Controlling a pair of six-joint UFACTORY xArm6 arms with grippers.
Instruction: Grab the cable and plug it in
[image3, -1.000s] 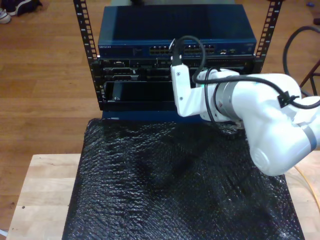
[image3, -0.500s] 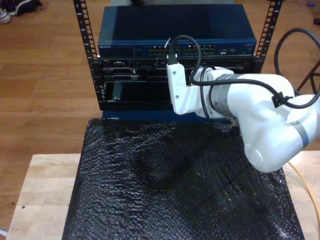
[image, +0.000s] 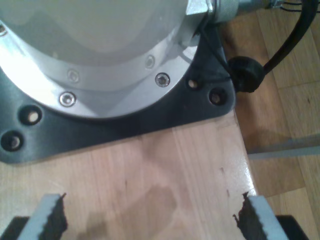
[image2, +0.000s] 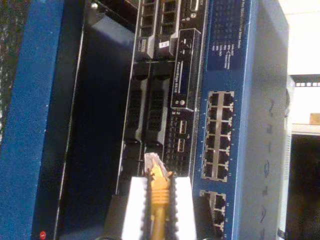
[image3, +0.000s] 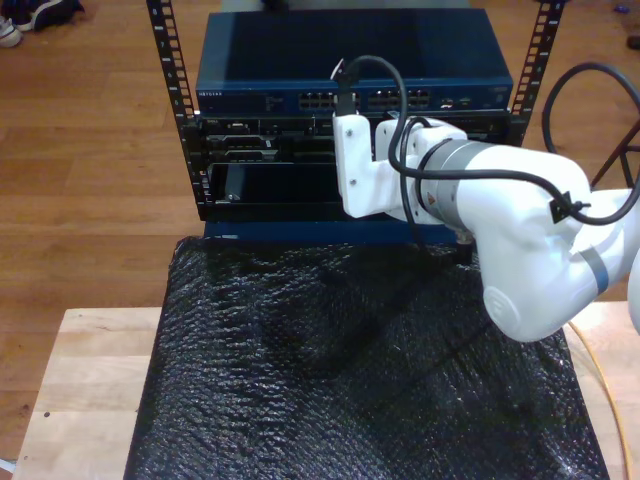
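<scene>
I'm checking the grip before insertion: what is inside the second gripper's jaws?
My second gripper is clamped on the yellow-orange cable. Its clear plug pokes out toward the rack equipment. The pads cover the cable's sides, so the contact itself is hidden.

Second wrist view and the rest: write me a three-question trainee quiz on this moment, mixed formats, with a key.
1. True or false: my second tool is shut on the cable.
2. Multiple choice: the plug points toward A) the wooden table, B) the rack equipment, C) the black mat.
3. Fill in: my first tool stands open above a bare ____ surface.

Key: 1 true; 2 B; 3 wooden.
</scene>
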